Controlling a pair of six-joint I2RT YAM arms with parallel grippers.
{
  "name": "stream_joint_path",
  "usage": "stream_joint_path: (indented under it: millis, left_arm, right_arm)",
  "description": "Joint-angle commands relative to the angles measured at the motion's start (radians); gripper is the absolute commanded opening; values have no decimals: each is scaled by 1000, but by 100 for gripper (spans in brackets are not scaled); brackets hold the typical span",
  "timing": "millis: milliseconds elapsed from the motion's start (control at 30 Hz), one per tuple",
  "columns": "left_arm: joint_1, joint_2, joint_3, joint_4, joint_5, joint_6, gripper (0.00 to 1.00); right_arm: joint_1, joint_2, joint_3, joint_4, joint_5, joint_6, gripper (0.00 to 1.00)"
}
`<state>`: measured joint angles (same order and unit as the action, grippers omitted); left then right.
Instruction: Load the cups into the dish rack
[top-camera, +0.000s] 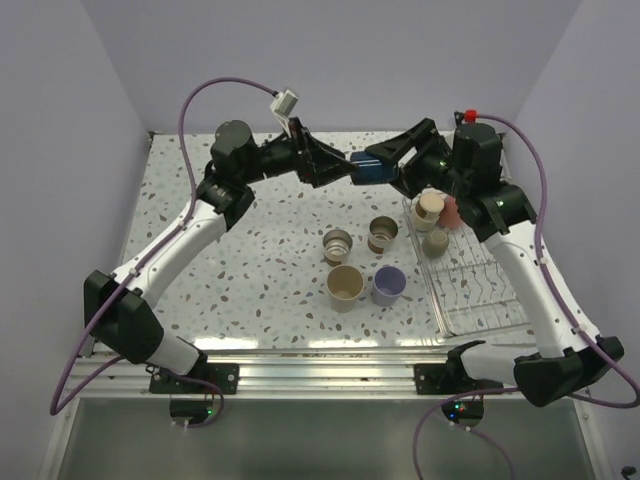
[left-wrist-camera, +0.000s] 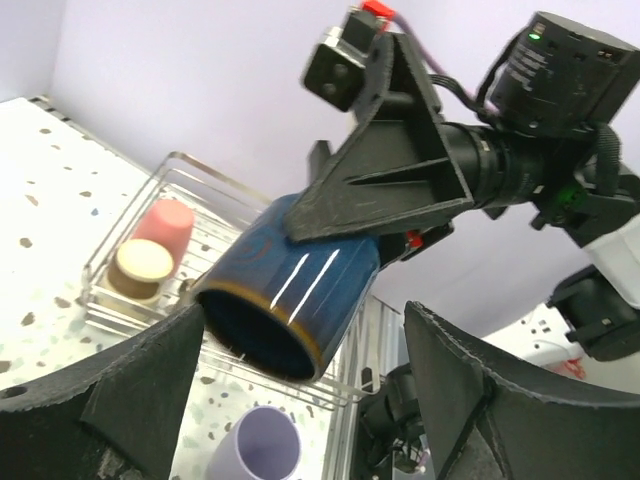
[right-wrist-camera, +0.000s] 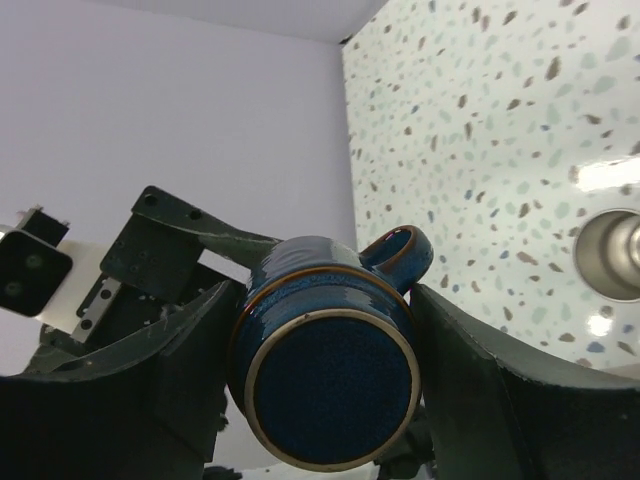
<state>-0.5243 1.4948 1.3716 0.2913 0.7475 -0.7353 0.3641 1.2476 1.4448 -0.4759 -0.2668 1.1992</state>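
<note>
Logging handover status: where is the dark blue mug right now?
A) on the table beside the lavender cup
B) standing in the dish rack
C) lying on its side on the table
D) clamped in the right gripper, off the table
D: the dark blue mug is pinched in the right gripper in mid-air, while the left gripper is open.

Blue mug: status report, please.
Right hand shut on blue mug, aloft. Left hand open around its rim. Three cups at far end of dish rack.

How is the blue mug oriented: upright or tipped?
Tipped sideways: the blue mug shows its mouth to the left wrist camera, base to the right's.
</note>
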Motion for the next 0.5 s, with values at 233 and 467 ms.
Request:
stream_joint_path:
  millis: [233, 467]
  left_arm:
    - [95, -84, 3, -184, -103, 120, 98]
    - [122, -116, -51, -231, -116, 145, 98]
  right_arm:
    - [-198, -102, 158, -301, 151, -257, 0]
    - [-225, -97, 244, -503, 361, -450, 0]
